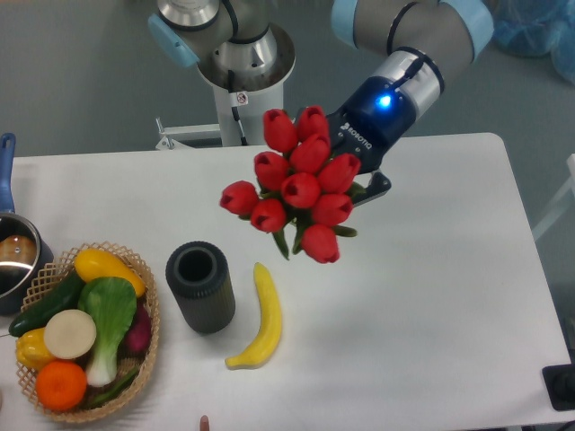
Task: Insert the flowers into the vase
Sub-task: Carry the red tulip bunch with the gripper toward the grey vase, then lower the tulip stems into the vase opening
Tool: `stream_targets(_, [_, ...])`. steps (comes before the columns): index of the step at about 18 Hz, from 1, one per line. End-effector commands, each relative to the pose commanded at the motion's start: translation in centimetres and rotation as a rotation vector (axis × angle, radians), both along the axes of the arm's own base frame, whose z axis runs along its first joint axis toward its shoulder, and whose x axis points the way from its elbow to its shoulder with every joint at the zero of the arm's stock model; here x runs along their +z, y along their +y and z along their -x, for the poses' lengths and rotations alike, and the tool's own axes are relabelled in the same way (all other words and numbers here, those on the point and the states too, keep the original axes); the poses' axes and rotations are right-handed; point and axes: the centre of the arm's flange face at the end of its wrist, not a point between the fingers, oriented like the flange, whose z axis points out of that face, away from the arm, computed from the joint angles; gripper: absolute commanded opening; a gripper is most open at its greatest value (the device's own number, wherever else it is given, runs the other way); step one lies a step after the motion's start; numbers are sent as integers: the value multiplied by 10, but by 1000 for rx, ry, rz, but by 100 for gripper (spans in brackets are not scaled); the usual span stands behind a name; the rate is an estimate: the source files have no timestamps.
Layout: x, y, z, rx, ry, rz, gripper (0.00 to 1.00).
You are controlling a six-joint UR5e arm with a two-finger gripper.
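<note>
The flowers (pixel 296 184), a bunch of closed red tulip buds with short green leaves, hang in the air above the table, up and to the right of the vase. My gripper's fingers are behind the bunch and mostly hidden by it; they hold the stems, with the gripper's dark body showing above and to the right of the flowers and a dark finger showing at the right. The vase (pixel 199 287), a dark grey upright cylinder with an open round mouth, stands on the white table, apart from the flowers.
A yellow banana (pixel 260 319) lies just right of the vase. A woven basket (pixel 148 310) with vegetables and fruit sits at the front left. A pot (pixel 13 256) with a blue handle stands at the left edge. The arm's base (pixel 238 81) rises behind the table.
</note>
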Motion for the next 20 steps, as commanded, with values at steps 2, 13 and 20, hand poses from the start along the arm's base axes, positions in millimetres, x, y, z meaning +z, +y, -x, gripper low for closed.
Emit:
stream_targets(2, [0, 10, -9, -25, 11, -5, 42])
stream_targets(13, [-10, 43, -38, -137, -39, -117, 41])
stream_targets(20, [-40, 29, -63, -161, -46, -209, 41])
